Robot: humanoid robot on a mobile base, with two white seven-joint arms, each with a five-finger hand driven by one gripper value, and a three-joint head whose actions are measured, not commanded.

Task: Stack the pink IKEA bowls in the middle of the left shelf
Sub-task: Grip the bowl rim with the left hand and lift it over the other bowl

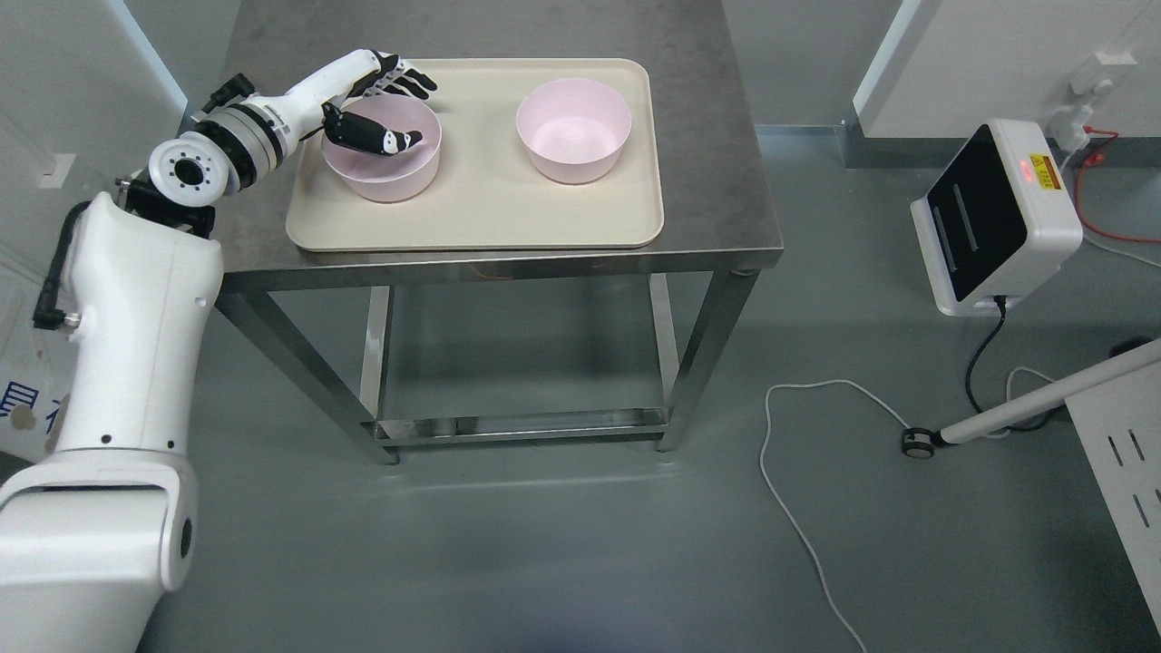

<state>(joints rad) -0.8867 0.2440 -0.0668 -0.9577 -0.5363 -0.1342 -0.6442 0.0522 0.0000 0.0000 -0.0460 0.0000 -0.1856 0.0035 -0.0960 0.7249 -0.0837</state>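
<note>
Left arm reaching forward, left hand (376, 109) at left pink bowl (385, 172) rim, thumb inside

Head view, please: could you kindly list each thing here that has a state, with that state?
left hand: at the left bowl's rim, thumb inside, fingers outside behind it; grip not confirmed
left bowl: upright on the tray, empty
right bowl: upright on the tray, empty, untouched, not stacked
tray: flat on the table
table: standing
white device: red light on, cable plugged in
</note>
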